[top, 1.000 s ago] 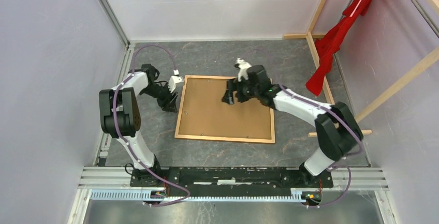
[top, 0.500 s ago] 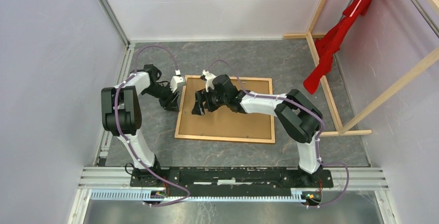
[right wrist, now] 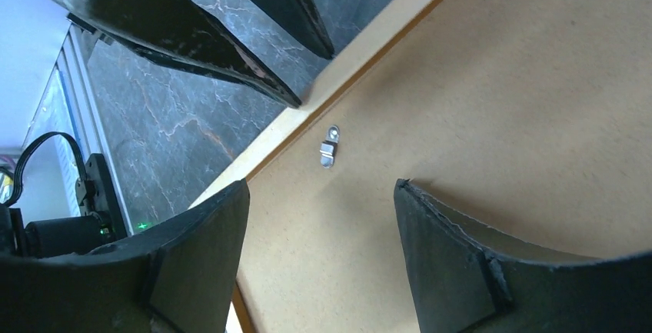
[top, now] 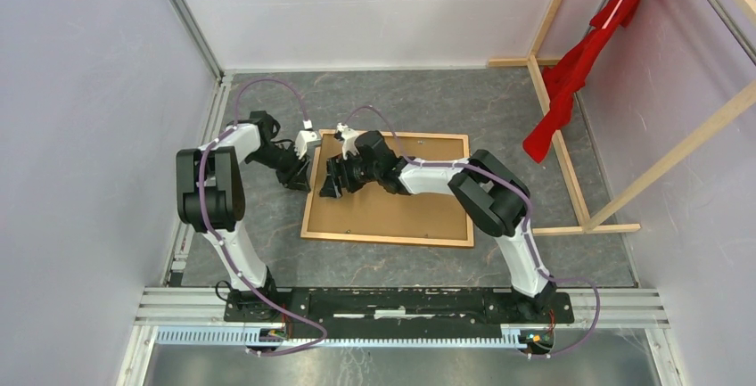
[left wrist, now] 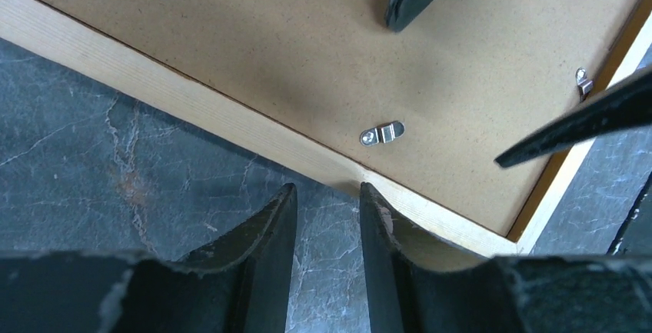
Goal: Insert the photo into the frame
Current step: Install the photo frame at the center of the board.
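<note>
1. At the left rail of the frame (left wrist: 192, 106), on the desk (left wrist: 115, 171), we find the left tool (left wrist: 327, 194) slightly parted and empty.
2. The right tool (right wrist: 321, 187) hangs spread above a clip (right wrist: 329, 147) on the backing board (right wrist: 500, 118); the photo is unseen.
3. Slipping off the clip could shove the frame.

A dark grey marbled table (top: 401, 101) sits between plain, pale walls (top: 80, 136). On the right stand thin pale wooden beams (top: 554, 7), with a red cloth (top: 575, 69) draped over them. A metal rail (top: 169, 301) runs along the near edge.
</note>
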`<state>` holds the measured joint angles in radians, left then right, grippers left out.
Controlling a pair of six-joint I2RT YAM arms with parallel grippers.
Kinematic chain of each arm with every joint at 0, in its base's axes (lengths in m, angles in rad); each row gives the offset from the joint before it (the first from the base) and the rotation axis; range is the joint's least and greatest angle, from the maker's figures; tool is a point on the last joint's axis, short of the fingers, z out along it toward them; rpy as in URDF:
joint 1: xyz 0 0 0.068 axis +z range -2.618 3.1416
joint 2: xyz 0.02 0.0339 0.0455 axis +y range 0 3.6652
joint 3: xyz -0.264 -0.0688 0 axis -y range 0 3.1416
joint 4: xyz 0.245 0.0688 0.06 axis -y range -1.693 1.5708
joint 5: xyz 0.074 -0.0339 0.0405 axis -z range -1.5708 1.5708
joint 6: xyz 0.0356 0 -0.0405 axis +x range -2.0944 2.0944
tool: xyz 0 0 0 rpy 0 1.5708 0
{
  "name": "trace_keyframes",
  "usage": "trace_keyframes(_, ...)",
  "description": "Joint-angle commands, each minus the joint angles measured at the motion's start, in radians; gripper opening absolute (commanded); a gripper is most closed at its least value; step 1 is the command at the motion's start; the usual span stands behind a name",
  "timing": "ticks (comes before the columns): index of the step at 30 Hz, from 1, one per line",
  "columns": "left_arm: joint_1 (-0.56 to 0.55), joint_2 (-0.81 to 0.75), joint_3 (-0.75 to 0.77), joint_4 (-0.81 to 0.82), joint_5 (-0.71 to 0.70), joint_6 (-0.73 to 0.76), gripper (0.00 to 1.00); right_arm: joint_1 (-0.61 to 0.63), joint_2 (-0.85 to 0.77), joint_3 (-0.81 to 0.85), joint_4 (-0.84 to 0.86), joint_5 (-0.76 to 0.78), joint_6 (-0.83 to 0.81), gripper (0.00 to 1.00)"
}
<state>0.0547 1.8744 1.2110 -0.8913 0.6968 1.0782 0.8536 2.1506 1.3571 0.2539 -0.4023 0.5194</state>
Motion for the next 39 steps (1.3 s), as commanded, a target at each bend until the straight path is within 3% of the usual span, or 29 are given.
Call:
trace_keyframes(1,-0.012,0.029,0.024,0.009,0.026,-0.033,0.42,0.018,0.043,0.068,0.051,-0.037,-0.018,0.75)
trace_keyframes(8,-0.012,0.034,0.019,0.009,0.018,-0.027,0.4,0.034,0.094,0.123,0.03,-0.066,-0.023,0.75)
trace_keyframes(16,-0.012,0.034,0.013,0.01,0.004,-0.018,0.3,0.045,0.11,0.125,0.022,-0.079,-0.022,0.73)
trace_keyframes(39,-0.012,0.031,0.004,0.015,-0.014,-0.026,0.25,0.073,0.127,0.102,0.063,-0.119,0.015,0.7)
